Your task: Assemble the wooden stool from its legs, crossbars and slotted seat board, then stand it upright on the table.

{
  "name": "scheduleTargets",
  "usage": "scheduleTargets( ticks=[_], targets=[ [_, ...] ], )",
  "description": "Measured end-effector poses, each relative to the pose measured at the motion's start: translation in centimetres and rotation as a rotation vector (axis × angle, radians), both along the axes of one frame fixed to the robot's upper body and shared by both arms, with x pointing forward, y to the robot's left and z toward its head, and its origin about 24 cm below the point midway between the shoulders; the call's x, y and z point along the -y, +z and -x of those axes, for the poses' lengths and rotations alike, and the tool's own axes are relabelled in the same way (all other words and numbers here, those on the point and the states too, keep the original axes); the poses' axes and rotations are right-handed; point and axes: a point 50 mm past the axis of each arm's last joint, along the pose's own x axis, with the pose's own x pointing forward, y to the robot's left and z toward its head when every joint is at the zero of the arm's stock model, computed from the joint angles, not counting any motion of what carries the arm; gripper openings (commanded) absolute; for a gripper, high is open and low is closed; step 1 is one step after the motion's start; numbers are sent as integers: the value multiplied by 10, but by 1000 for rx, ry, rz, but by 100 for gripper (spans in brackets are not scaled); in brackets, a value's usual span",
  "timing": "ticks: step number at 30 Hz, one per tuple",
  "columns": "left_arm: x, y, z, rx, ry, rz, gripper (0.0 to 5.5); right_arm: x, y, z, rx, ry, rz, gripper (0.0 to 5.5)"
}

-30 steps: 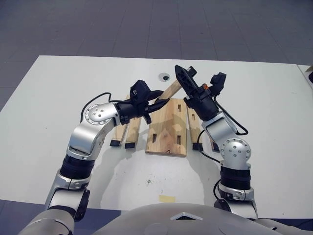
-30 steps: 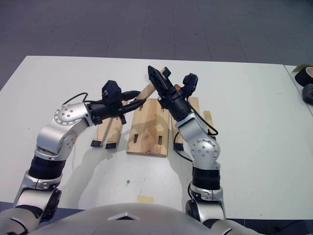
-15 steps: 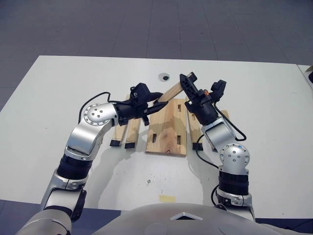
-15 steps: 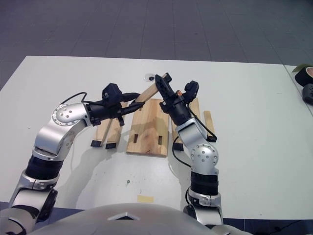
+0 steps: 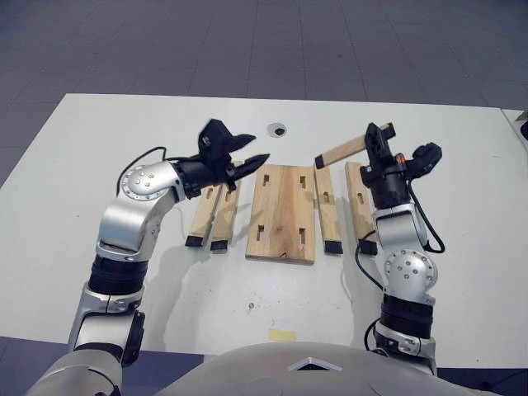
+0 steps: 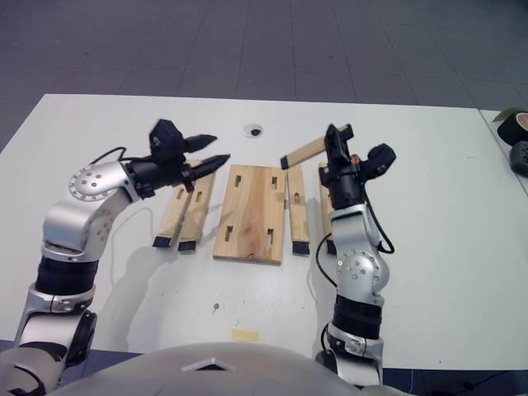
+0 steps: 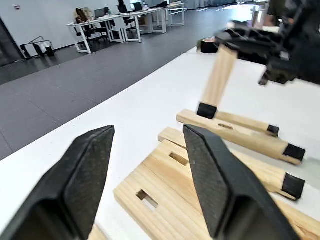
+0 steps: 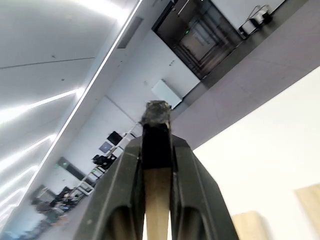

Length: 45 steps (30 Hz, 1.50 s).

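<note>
Your left gripper (image 5: 257,147) has let go and drawn back leftward; it now hangs with fingers spread above the two legs (image 5: 213,216) lying left of the board (image 5: 282,213). Your right gripper (image 5: 378,139) alone pinches a crossbar (image 5: 342,151), carried rightward and held tilted in the air past the board's far right corner. The handover looks complete, though every slot is still unfilled.

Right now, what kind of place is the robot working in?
Probably an open-plan office or lab hall: rows of desks with chairs and monitors, a grey tiled floor around the white table, and long ceiling strip lights.
</note>
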Motion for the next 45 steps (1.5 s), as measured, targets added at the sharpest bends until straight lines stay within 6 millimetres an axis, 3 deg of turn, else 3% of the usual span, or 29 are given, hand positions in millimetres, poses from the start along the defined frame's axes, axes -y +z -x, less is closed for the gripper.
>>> scheduleTargets(
  ticks=[4, 8, 14, 20, 28, 37, 45],
  targets=[
    [-15, 3, -4, -35, 120, 81, 369, 15, -23, 12, -86, -106, 118, 42],
    [-8, -3, -1, -74, 114, 95, 441, 3, -46, 7, -142, -96, 202, 42],
    [-3, -6, 0, -85, 94, 84, 539, -5, -40, -4, -75, -74, 208, 42],
    [1, -13, 2, -109, 83, 69, 540, -7, -38, -5, -61, -61, 236, 42],
    [1, -16, 2, -115, 91, 54, 540, -15, -49, -7, -104, -13, 262, 42],
    [0, -23, 0, -100, 103, -16, 540, -24, -40, -15, -130, -38, 513, 42],
    [0, -23, 0, -55, 90, -94, 540, -31, -45, -15, -89, -19, 695, 42]
  ],
)
